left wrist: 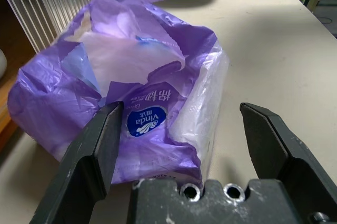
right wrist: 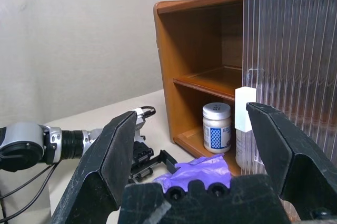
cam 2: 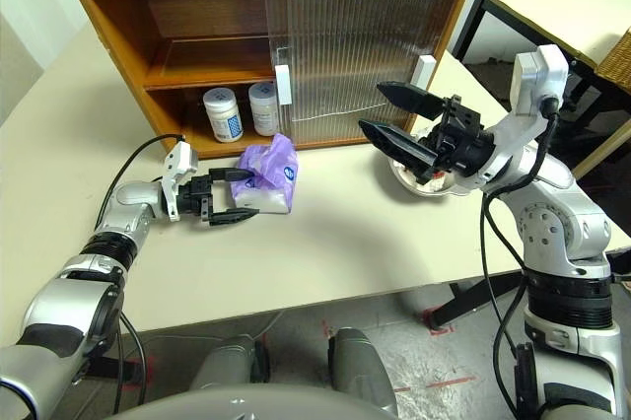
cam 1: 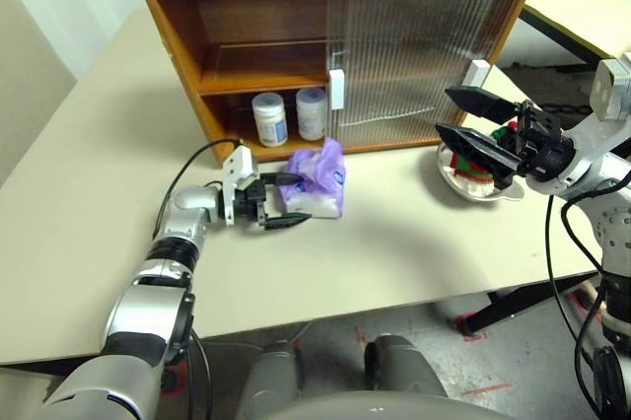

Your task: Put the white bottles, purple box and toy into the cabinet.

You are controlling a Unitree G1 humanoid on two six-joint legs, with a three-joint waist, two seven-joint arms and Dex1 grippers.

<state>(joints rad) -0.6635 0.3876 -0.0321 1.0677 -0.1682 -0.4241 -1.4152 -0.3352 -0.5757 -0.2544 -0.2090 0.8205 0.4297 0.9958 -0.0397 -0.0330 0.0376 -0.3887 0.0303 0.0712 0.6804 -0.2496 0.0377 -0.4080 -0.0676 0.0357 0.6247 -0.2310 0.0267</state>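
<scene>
Two white bottles (cam 1: 269, 118) (cam 1: 312, 112) stand side by side on the bottom shelf of the cabinet (cam 1: 177, 35), in its open left half. On the table just in front of them lies the purple box (cam 1: 320, 183), crumpled. My left gripper (cam 1: 294, 201) is level at the box and open, one finger on each side of its near end. Over at the right, the toy (cam 1: 507, 130) lies in a metal dish (cam 1: 473, 190), largely hidden behind my right gripper (cam 1: 446, 110). That gripper hangs above the dish, open and empty, pointing toward the cabinet.
Ribbed sliding doors (cam 1: 424, 55) cover the cabinet's right half; a white handle (cam 1: 336, 89) sits at the edge of the opening. The upper shelf (cam 1: 261, 78) is bare. A second table (cam 1: 582, 16) stands at the back right. The table's front edge (cam 1: 394, 307) is close.
</scene>
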